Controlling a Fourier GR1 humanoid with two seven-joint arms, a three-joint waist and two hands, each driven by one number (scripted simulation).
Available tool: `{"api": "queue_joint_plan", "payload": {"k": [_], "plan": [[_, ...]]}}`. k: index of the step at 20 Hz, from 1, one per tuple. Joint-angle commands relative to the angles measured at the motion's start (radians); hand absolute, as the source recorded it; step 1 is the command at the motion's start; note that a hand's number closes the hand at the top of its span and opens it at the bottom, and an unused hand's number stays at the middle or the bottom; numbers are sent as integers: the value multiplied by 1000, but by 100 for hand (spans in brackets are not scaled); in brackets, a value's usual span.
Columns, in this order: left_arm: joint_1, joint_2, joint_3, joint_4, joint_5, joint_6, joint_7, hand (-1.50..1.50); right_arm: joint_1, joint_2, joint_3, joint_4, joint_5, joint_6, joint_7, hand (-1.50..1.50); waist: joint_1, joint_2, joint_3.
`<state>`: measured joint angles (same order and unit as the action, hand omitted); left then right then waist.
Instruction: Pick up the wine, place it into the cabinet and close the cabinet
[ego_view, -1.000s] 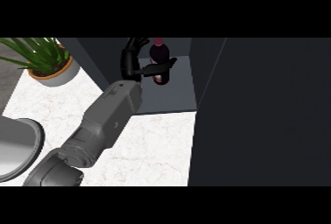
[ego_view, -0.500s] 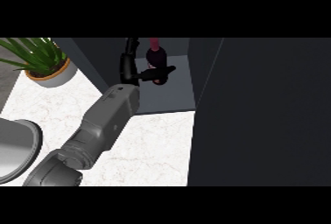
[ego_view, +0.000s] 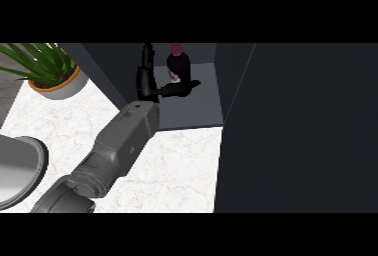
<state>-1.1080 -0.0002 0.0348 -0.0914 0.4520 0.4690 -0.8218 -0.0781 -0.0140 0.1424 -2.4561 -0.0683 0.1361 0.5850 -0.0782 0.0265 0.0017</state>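
- The wine (ego_view: 176, 64) is sitting inside the open cabinet (ego_view: 193, 112), on its grey floor about halfway back and a bit left of the middle.
- It's standing upright as far as I can see: long axis running up and down, neck pointing toward the top of the view. The dark red neck is getting cut off at the top edge, so I'm only fairly sure about the tilt.
- There's a pale label showing on the dark body, lower left side.
- The left hand (ego_view: 151, 82) is reaching into the cabinet right beside the bottle. Its fingers are stretching straight up along the bottle's left side and the thumb is sticking out to the right across the base, so it's looking open rather than wrapped around the bottle.
- The grey forearm is coming in diagonally from the lower left over the white marble counter (ego_view: 173, 165).
- A potted plant (ego_view: 48, 70) is sitting at the upper left, outside the cabinet.
- A big dark panel, probably the cabinet door (ego_view: 303, 130), is filling the whole right side.
- A grey rounded shape is poking in at the left edge; can't tell what it is.
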Motion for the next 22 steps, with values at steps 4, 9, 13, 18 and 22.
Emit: {"api": "queue_joint_plan", "payload": {"k": [4, 9, 13, 18, 22], "plan": [[32, 34, 6, 7, -9, -62, -25, -150, -22, -1, 0, -43, -32, -10, 48, -150, 0, 5, -4], [3, 19, 4, 2, -20, -95, -6, -150, 9, 9, 24, -40, -10, -8, 29, -150, 10, -2, -3], [56, 18, -7, -8, -28, -200, -5, -150, 30, -2, -15, -59, -55, -1, 31, -150, 32, -11, -2], [73, 0, -17, -12, -17, -190, -53, -150, 11, 7, 12, -12, -11, -9, -3, -150, 21, -9, -3], [118, 0, -18, -25, 20, -243, -89, -150, -16, -4, -2, -59, -69, -11, 56, -150, 11, -11, -3]]}}
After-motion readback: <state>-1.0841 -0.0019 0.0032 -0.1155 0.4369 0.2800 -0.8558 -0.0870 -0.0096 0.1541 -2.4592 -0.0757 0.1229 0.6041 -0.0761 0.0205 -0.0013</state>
